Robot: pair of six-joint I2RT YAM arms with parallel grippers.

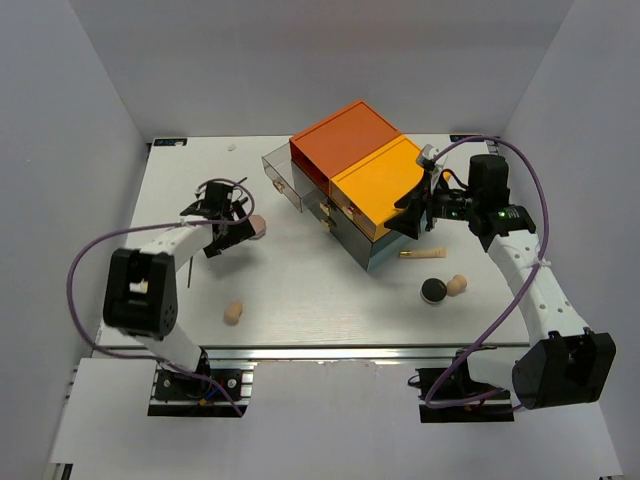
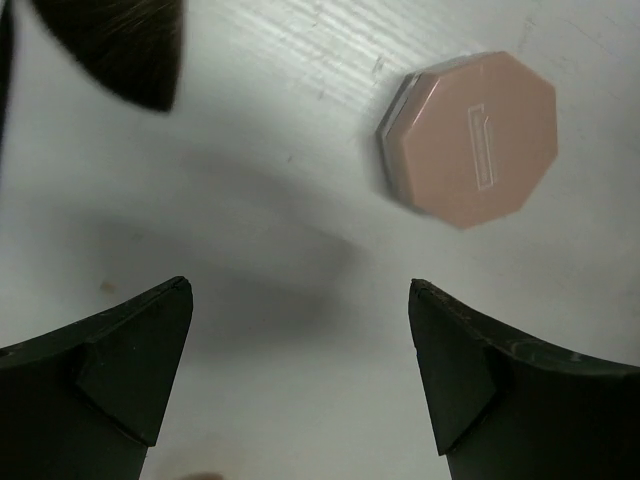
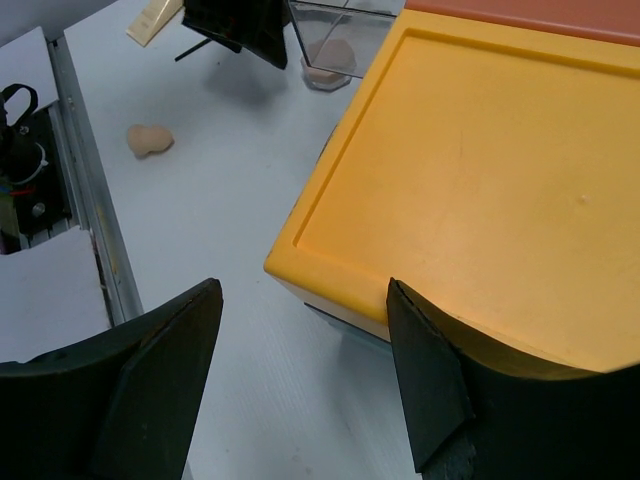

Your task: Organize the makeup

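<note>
A pink octagonal compact (image 1: 258,227) lies on the table just right of my left gripper (image 1: 226,228). In the left wrist view the compact (image 2: 470,135) is ahead and to the right of the open, empty left gripper (image 2: 300,300), with dark brush bristles (image 2: 120,45) at the upper left. A thin black brush (image 1: 187,270) and a beige sponge (image 1: 233,314) lie at the front left. A gold-tipped tube (image 1: 420,254), a round black compact (image 1: 432,290) and a beige sponge (image 1: 457,285) lie at the front right. My right gripper (image 1: 410,215) is open and empty at the yellow lid's corner (image 3: 300,300).
The drawer box with an orange top (image 1: 345,140) and a yellow top (image 1: 385,185) stands at the back middle. A clear drawer (image 1: 280,175) is pulled out to its left. The yellow top (image 3: 480,150) fills the upper right of the right wrist view. The metal rail (image 1: 330,352) marks the table's near edge.
</note>
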